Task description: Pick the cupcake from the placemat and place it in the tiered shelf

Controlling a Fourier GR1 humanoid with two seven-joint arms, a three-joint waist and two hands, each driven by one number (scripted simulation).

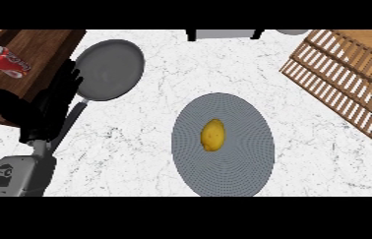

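Note:
A round grey placemat [240, 169] lies on the white marble counter, right of centre. On it sits a small yellow object [212, 134] that looks like a lemon rather than a cupcake. The wooden slatted tiered shelf [330, 71] stands at the upper right. My left hand [52, 103] rests at the left edge, fingers straight and pointing up, holding nothing and well apart from the placemat. My right hand does not show.
A grey frying pan [109, 68] lies at the upper left, its handle running down behind my left hand. A red can [13, 63] lies on a wooden board [44, 46] at the far left. A grey object [222, 34] sits at the top edge.

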